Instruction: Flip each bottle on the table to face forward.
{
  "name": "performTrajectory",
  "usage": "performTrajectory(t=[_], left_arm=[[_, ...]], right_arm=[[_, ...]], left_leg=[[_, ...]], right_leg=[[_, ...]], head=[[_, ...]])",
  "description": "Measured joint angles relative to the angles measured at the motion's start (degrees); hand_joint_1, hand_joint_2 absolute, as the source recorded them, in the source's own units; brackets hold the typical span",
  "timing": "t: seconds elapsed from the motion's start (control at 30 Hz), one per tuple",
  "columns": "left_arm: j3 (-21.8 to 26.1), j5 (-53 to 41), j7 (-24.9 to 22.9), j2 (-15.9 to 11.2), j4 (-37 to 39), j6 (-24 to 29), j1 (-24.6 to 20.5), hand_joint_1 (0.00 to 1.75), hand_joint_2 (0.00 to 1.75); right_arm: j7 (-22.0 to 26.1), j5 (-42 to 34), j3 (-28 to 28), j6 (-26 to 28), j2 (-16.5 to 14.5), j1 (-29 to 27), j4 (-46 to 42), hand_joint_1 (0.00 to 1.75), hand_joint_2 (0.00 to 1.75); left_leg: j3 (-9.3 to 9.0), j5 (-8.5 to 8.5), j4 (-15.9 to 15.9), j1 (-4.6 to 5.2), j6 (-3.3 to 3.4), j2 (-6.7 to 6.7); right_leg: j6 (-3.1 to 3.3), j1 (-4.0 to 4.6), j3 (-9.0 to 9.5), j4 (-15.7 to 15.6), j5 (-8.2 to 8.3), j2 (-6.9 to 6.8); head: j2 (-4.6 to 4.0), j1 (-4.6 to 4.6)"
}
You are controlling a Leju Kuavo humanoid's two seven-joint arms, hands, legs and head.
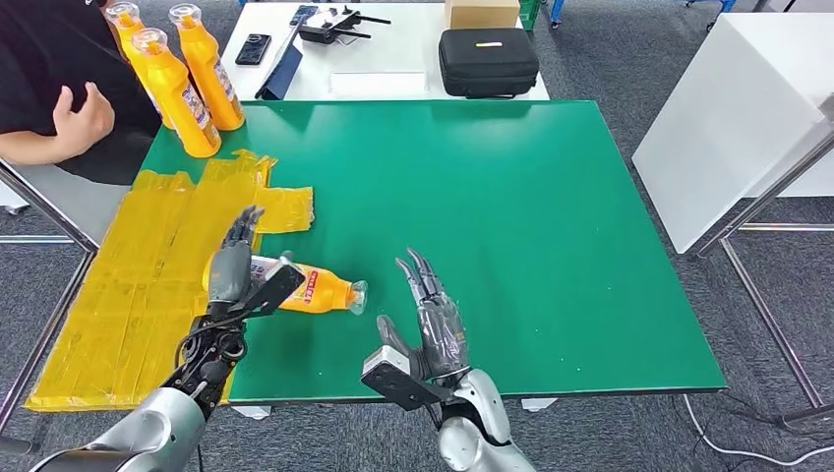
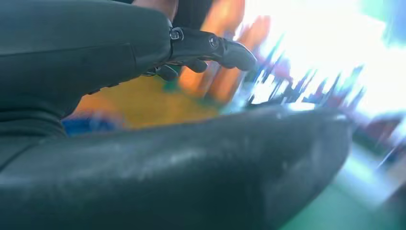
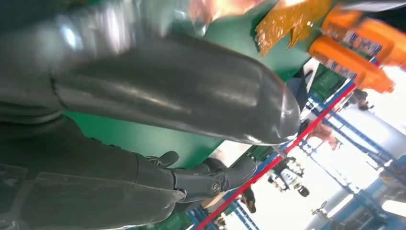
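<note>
The green desk [image 1: 551, 226] holds three bottles [image 1: 187, 84] upright at its far left corner, apparently done. One bottle [image 1: 317, 291] lies near the front edge, beside the released left robot hand [image 1: 232, 264]; right robot hand [image 1: 438, 320] spread, empty.

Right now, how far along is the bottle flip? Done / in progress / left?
Done, it seems: three orange bottles stand upright at the far left corner of the green table, near a person. On the table: one bottle lying on its side, cap toward the right; the left hand is over its base end, not gripping it. The right hand is open beside the cap. Left: this one bottle.
</note>
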State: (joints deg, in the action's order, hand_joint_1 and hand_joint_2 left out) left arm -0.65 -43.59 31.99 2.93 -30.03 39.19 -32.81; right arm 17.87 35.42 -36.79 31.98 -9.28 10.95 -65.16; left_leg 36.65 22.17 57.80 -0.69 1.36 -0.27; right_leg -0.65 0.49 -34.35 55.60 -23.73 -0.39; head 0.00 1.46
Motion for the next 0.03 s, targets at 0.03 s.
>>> performTrajectory(t=[0.03], left_arm=[[0.58,1.85,1.66,0.06,-0.95,0.41,0.19,0.00,0.00]], right_arm=[[-0.01,-0.19,0.20,0.11,0.04,0.01,0.00,0.00,0.00]], left_leg=[[0.01,0.00,0.00,0.00,0.00,0.00]], right_leg=[[0.00,0.00,-0.01,0.00,0.00,0.00]], head=[[0.00,0.00]])
